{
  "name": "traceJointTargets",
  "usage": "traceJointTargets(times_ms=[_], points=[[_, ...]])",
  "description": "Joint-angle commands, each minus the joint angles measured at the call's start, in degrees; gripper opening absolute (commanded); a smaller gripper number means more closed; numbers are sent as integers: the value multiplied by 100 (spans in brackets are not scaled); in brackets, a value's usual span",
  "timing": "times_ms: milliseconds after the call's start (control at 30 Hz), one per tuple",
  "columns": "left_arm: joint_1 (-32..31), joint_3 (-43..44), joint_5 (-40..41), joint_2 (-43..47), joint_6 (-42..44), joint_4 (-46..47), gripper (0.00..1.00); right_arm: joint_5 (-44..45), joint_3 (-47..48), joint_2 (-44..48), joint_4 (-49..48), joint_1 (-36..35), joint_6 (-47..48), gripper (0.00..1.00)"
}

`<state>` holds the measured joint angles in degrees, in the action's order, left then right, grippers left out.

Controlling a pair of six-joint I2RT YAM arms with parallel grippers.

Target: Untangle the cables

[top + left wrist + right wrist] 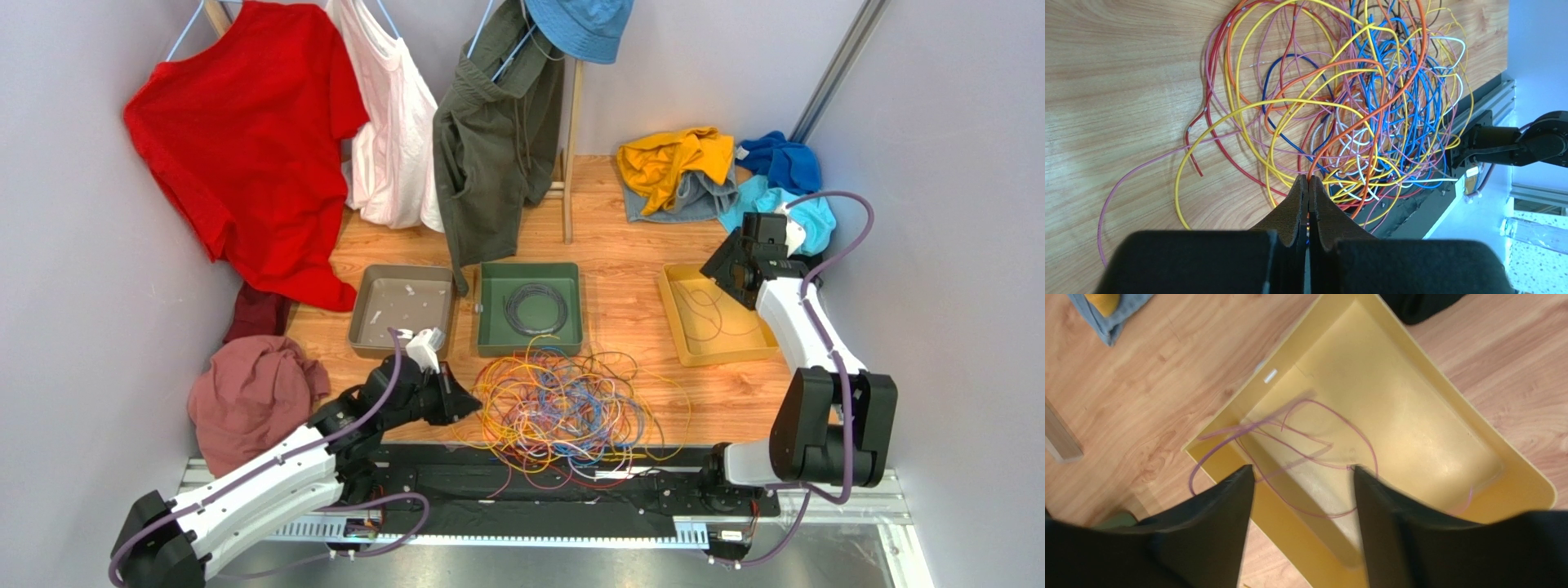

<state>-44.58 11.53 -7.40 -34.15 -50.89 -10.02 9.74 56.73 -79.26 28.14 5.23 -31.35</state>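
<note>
The left arm [264, 472] lies low, stretched from its base at the near left corner forward and to the right. The left gripper [1309, 187] has its jaws pressed flat together, with no gap between them. The right arm [803, 331] stands bent at the elbow, forearm angled forward and leftward. The right gripper [1301, 478] points down, jaws well apart

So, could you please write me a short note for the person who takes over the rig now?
Left gripper: shut, at the left edge of the tangle of thin coloured wires; an orange strand runs to its tips, held or not I cannot tell.
Right gripper: open above the yellow plastic tray.
Done: one purple wire lies in it, partly over its rim; a dark coiled cable lies in the green tray.
Left: most wires are in the tangle.
</note>
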Motion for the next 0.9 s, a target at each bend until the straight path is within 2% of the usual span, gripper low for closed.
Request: traceJointTargets(times_ms=[0, 100, 267, 467, 567, 600, 633, 733, 767, 867], points=[[19, 209, 107, 286, 44, -359, 0, -121, 233, 753, 121, -136, -230, 92], [19, 358, 239, 418, 79, -448, 0, -113, 32, 1491, 43, -251, -459, 93], [19, 683, 309, 392, 228, -571, 0, -657, -662, 2965, -397, -496, -793, 93], [19, 1237, 485, 374, 396, -1010, 0, -332, -1215, 4328, -81, -1743, -732, 92], [19, 1413, 555, 365, 422, -1028, 0, -876, -1768, 4849, -343, -2051, -793, 86], [19, 1509, 573, 322, 431, -1046, 0, -1434, -1892, 4902, -492, -2157, -802, 84], [19, 1571, 590, 287, 457, -1054, 0, -1596, -1972, 4981, -537, -2297, -759, 83], [19, 1870, 626, 137, 571, -1195, 0, -1651, -2262, 5122, -564, -3166, -636, 82], [19, 1966, 643, 102, 607, -1300, 0, -1607, -2350, 5184, -599, -3674, -609, 82], [19, 2466, 731, 32, 896, -1571, 0, -1668, -2693, 5290, -1002, -4556, -460, 77]])
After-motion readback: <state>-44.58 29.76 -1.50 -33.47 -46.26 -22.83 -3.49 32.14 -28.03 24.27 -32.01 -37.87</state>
